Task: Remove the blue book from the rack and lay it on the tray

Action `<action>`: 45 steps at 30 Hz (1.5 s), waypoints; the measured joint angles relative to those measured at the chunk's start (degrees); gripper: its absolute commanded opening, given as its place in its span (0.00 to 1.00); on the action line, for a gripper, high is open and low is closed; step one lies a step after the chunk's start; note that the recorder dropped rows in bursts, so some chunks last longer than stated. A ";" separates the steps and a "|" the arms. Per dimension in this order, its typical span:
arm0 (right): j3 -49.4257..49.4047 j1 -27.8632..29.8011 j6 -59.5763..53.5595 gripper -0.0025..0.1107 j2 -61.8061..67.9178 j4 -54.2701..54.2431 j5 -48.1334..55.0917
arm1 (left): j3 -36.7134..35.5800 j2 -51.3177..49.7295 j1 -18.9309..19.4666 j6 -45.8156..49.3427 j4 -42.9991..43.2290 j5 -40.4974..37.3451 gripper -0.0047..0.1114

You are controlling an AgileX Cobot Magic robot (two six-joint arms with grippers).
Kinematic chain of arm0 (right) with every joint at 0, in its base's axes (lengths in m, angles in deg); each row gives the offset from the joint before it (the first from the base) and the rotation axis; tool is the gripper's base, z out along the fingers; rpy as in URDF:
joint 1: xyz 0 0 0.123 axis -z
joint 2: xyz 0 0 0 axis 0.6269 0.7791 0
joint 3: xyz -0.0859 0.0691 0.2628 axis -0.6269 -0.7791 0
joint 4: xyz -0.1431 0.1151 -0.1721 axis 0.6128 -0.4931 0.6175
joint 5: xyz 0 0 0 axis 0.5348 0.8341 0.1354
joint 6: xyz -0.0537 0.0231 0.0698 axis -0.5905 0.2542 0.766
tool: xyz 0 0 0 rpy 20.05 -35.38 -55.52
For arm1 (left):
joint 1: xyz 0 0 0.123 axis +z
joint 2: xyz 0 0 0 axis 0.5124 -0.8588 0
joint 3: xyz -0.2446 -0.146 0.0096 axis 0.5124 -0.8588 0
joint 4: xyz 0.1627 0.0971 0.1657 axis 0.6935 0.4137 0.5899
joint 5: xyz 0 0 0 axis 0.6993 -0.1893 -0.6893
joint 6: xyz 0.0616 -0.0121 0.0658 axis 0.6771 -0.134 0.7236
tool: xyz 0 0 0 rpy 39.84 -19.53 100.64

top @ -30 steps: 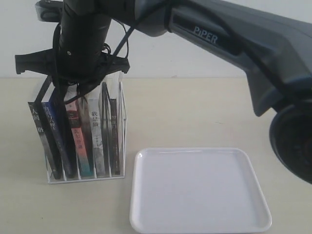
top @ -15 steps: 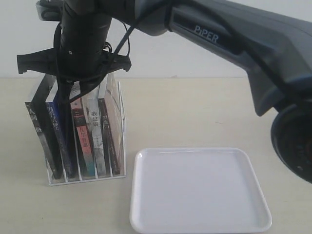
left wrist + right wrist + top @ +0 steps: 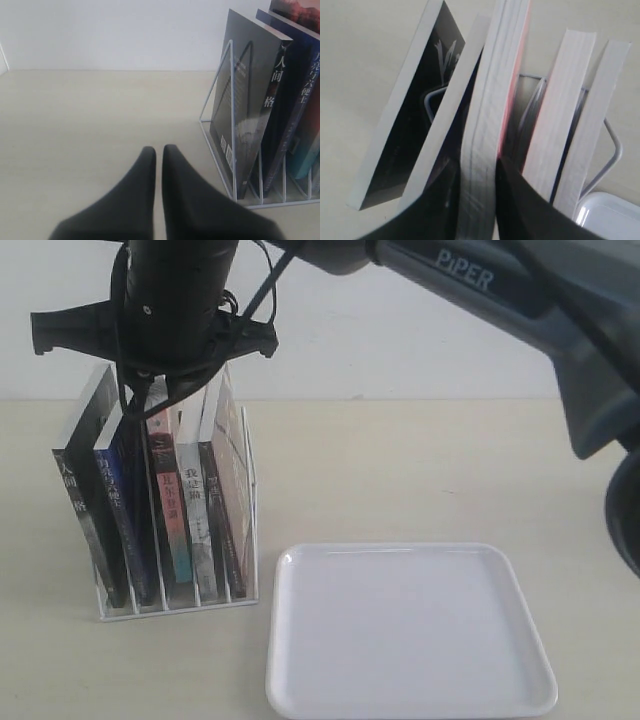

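Nothing done, I judge: my right gripper (image 3: pixel 476 167) pinches the pink-red book (image 3: pixel 165 490), which rides high in the rack (image 3: pixel 252 540). The blue book (image 3: pixel 113 505) sits slotted beside it, the tray (image 3: pixel 410 640) bears nothing, and my left gripper (image 3: pixel 159 155) has its jaws together.

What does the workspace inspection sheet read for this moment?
Surface: beige table, no spills seen.
Job's things: blue book stands in the rack, second from the left; tray empty, beside the rack.
Clutter: black-grey book, pink-red-spined book and two more share the rack.
Grippers: right gripper shut on the pink-red-spined book, not the blue one; left gripper shut, empty.
Cables: black cables loop above the rack.
Surroundings: white wall; nothing else seen.
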 measured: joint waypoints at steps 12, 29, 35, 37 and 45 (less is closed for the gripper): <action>0.00 0.00 1.35 0.02 -0.71 0.09 0.00 | 0.00 0.00 0.00 0.00 0.00 0.00 0.08; 0.00 0.00 2.37 0.02 -3.30 0.42 1.27 | 0.00 0.00 0.00 0.00 0.00 0.00 0.08; 0.00 0.00 2.37 0.08 -3.30 0.42 1.39 | 0.00 0.00 0.00 0.00 0.00 0.00 0.08; 0.00 0.00 2.37 0.18 -3.30 0.42 1.39 | 0.00 0.00 0.00 0.00 0.00 0.00 0.08; 0.00 0.00 2.45 0.40 -3.30 0.08 -0.56 | 0.00 0.00 0.00 0.00 0.00 0.00 0.08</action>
